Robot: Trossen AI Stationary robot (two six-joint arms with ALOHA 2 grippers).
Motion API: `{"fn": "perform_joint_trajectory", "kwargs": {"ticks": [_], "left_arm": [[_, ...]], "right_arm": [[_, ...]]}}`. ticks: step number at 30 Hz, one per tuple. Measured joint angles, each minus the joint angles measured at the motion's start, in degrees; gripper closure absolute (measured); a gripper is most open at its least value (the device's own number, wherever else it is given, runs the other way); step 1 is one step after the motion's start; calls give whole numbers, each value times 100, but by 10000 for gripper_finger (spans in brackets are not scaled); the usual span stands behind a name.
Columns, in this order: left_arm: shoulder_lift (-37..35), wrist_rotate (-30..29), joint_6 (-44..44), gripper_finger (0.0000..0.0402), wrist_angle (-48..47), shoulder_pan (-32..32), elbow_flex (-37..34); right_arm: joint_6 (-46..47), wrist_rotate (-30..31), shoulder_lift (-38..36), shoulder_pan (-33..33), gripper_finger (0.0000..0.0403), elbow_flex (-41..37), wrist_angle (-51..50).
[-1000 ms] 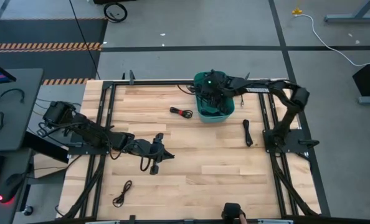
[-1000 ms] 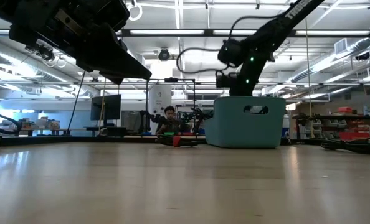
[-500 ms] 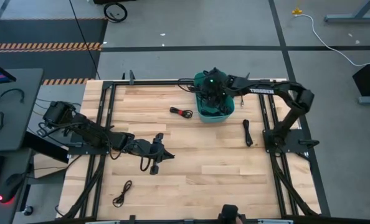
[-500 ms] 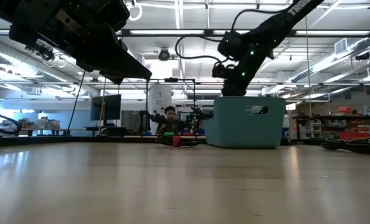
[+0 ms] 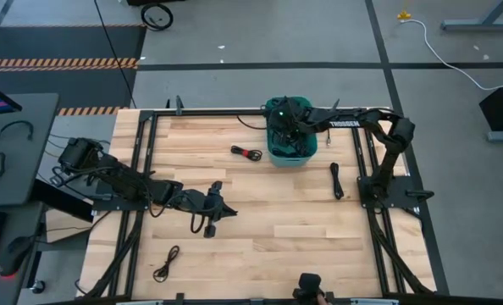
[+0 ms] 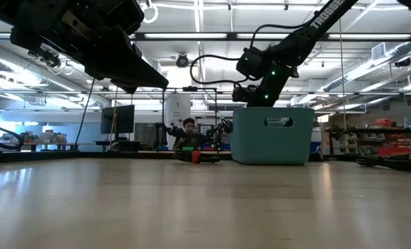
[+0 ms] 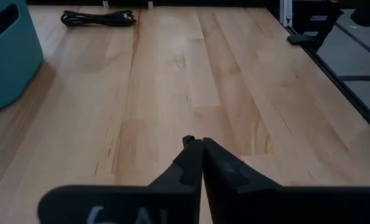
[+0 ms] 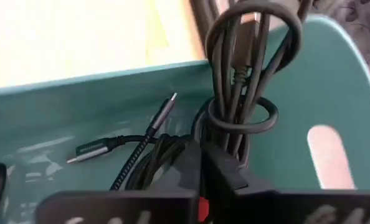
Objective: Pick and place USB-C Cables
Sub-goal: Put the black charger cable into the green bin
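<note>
The teal bin stands at the table's far middle, with several black USB-C cables lying in it. One coiled bundle leans up against its inner wall. My right gripper is shut and reaches down into the bin, its tips just short of that bundle. A cable with red parts lies left of the bin, another cable lies to its right, and a third lies near the front left. My left gripper hangs shut over bare wood at mid-left. My right gripper points down into the bin with its fingers shut. The cables lie right at its tips, and I cannot tell whether it touches them.
Black frame rails run along both table sides by the arm bases. A desk stands left of the table. In the low view a person sits far behind the table. Bare wood lies between the bin and the near edge.
My right arm's wrist rose and tipped a little over the bin, then came back down into it. My left arm has kept still.
</note>
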Motion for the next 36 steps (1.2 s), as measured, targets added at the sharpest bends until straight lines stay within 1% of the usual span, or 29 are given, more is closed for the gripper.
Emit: {"fn": "perform_joint_trajectory", "kwargs": {"ticks": [5, 14, 15, 17, 20, 22, 24, 27, 31, 34, 36], "left_arm": [[0, 1, 7, 391, 0, 0, 0], [0, 0, 11, 380, 0, 0, 0], [0, 0, 9, 381, 0, 0, 0], [0, 0, 9, 385, 0, 0, 0], [0, 0, 9, 390, 3, 0, 0], [0, 1, -2, 391, 4, 0, 0], [0, 0, -4, 390, 4, 0, 0], [0, 0, -7, 385, 1, 0, 0], [0, 0, -7, 383, 2, 0, 0], [0, 0, -7, 389, 2, 0, 0], [0, 1, -7, 392, 2, 0, 0]], "right_arm": [[585, 257, -196, 31, 399, -6, -168], [1443, 276, -1190, 147, 400, -4, -521], [1477, 237, -1261, 115, 400, -2, -558], [1514, -40, -1329, 34, 401, -2, -698], [1641, -372, -1251, -95, 393, -2, -726], [1573, -591, -1109, -214, 372, -2, -716], [1461, -785, -940, -345, 339, -2, -710], [1280, -939, -699, -507, 278, -2, -655], [936, -940, -343, -595, 203, -2, -572], [654, -880, -68, -601, 175, -2, -357], [599, -800, 96, -599, 177, -2, -129]]}}
